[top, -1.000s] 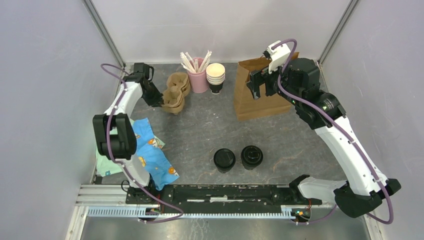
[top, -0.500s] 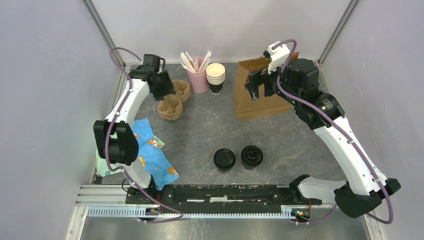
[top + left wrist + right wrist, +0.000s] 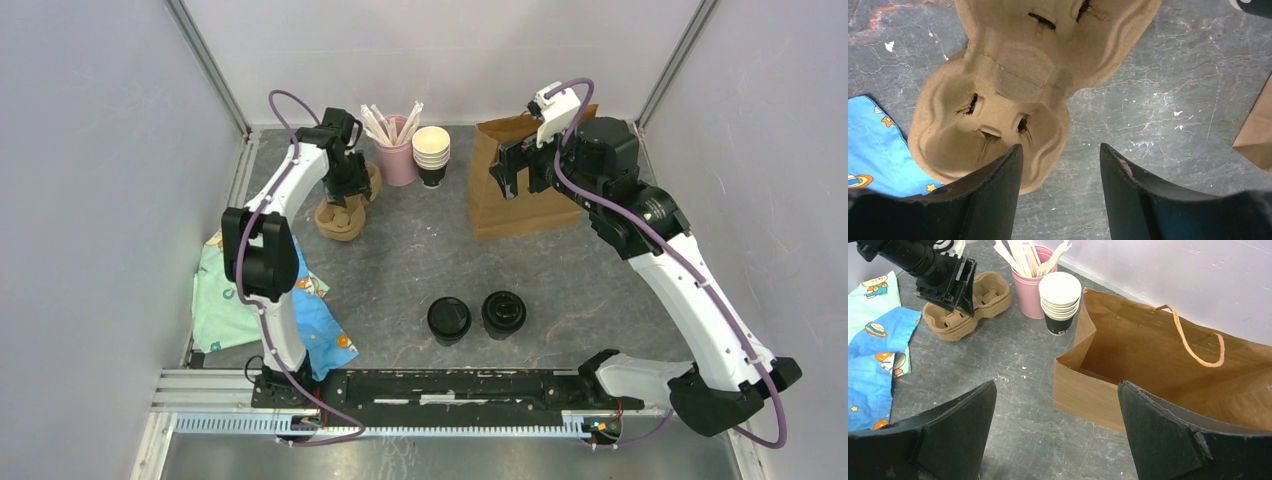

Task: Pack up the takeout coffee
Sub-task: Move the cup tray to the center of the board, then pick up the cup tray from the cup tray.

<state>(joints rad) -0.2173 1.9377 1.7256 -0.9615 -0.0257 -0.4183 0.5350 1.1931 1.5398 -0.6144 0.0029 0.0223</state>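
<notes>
The takeout coffee [image 3: 449,320], a small black cup with a round black lid, stands near the front middle of the table, far from both grippers. My left gripper [image 3: 352,186] [image 3: 1060,150] hangs open over a brown pulp cup carrier [image 3: 338,216] [image 3: 998,90] [image 3: 960,315], with nothing between its fingers. My right gripper [image 3: 510,170] [image 3: 1058,385] stands wide open and holds nothing. It hovers over the left end of the open brown paper bag [image 3: 525,210] [image 3: 1158,355], which stands at the back right.
A second round black item with a ridged top [image 3: 503,314] sits right of the coffee. A pink cup of stirrers [image 3: 397,160] [image 3: 1030,295] and a stack of cream-rimmed cups [image 3: 431,155] [image 3: 1059,302] stand at the back. A blue patterned cloth [image 3: 300,310] [image 3: 873,145] lies front left.
My left gripper has opened and let go of the cup carrier, and the arm has swung right along the back. The carrier shifted slightly towards the front. The right arm has not moved.
</notes>
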